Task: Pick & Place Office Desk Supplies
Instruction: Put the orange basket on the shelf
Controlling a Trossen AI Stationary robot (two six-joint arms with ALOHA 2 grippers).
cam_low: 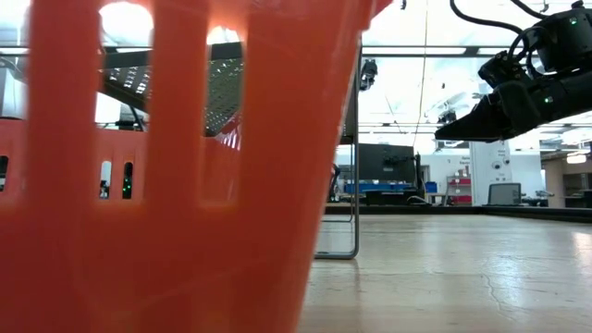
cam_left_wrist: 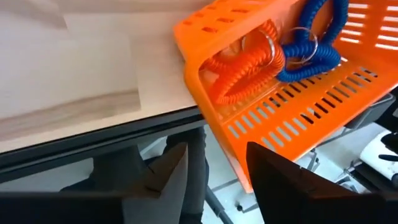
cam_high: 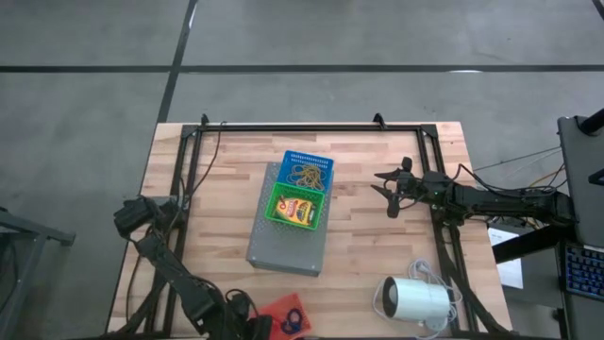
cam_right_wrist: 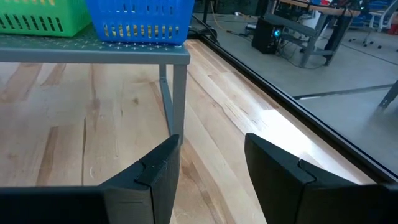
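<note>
At the table's near edge an orange slotted plastic basket hangs partly over the wooden table, tilted, so close to the low camera that its wall fills most of that view. Inside it lie a red coiled rubber ring and a blue coiled rubber ring, touching each other and joined by small metal key rings. The left gripper is beside this basket at the near edge, its two dark fingers spread apart with nothing between them; they frame the basket's lower wall and the table edge. A little to the right along the same edge lies a white cylinder with a cord, on its side.

Farther in, at mid-table, stands a grey perforated metal slab on legs. On its far half sit two small slotted baskets, touching: a green plastic basket holding a flat yellow crayon box with red-green print, and behind it a blue plastic basket holding a tangle of thin tan rubber bands.

The right gripper hovers above the bare wood just right of the slab, well clear of both baskets (its wrist camera looks past one slab leg). Its fingers stand wide and empty.
</note>
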